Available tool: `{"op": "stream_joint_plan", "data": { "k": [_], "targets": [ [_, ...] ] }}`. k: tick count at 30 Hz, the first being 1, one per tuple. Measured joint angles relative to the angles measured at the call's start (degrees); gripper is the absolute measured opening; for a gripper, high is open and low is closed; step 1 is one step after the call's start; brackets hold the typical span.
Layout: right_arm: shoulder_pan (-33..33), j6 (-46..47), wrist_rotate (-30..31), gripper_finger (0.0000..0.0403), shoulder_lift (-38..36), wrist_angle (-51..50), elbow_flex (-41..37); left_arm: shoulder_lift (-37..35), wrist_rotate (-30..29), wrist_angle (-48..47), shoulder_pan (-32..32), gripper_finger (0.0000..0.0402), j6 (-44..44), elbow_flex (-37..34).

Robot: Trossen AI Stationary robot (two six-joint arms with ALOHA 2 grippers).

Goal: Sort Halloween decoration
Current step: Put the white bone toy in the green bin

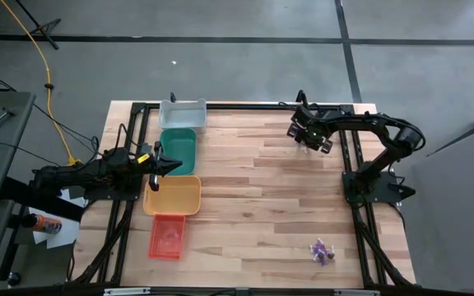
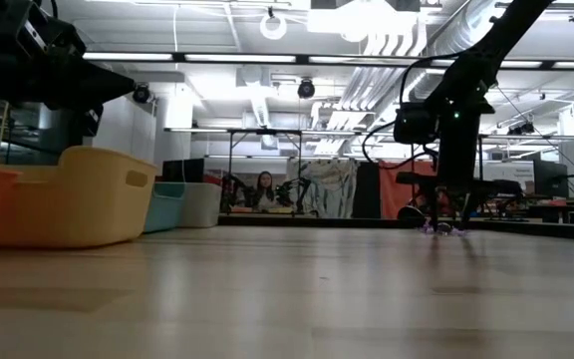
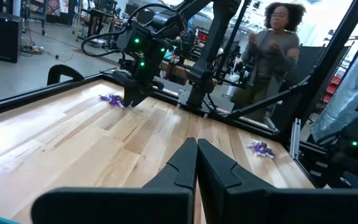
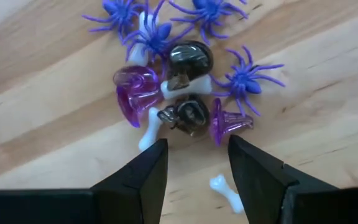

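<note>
R gripper (image 4: 193, 167) is down low at the far-right corner of the bench (image 1: 253, 205), fingers spread apart w/ nothing between them, hanging just over a small heap of Halloween decoration (image 4: 179, 81). Up close that heap is purple spiders (image 4: 248, 78), purple witch hats (image 4: 137, 94), a couple of dark smoky skull-ish bits (image 4: 188, 57) and whitish bones (image 4: 227, 191), all jumbled and touching, except one bone lying a bit apart, nearer the fingers. The fingertips sit just short of the heap, not touching any piece as far as I can see.

A 2nd little purple cluster (image 1: 322, 251) lies near the near-right corner of the bench, well apart from both arms.

L gripper (image 1: 164, 165) is clenched tight, empty, fingers (image 3: 194, 163) pressed together, hovering at the left side over the gap between the teal tray (image 1: 178, 150) and the yellow tray (image 1: 173, 196). Trays run in a row along the left edge: grey tray (image 1: 182, 113) farthest, then teal, yellow, and orange tray (image 1: 167, 237) nearest.

A person (image 3: 272, 46) stands beyond the right edge of the bench, hands raised
</note>
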Motion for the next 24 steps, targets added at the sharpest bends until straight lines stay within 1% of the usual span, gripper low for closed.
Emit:
{"op": "stream_joint_plan", "data": {
  "k": [4,10,18,24],
  "targets": [
    [0.35,-2.03,-0.58,0.0169,0.00,-1.54,0.00,0.00,0.00,0.00,-0.01,0.0001,0.00,0.00],
    [0.63,-11.34,-2.66,0.0169,0.00,-3.04,0.00,0.00,0.01,0.00,0.00,0.0001,0.00,0.01],
    [0.76,-18.75,-5.53,0.0169,0.02,-5.38,-0.02,-0.01,-0.01,-0.01,0.00,0.0001,0.00,0.00],
    [0.78,-19.40,-5.63,0.0169,0.02,-5.47,-0.07,-0.01,0.00,0.00,0.00,0.0001,0.00,-0.01]
  ]
}}
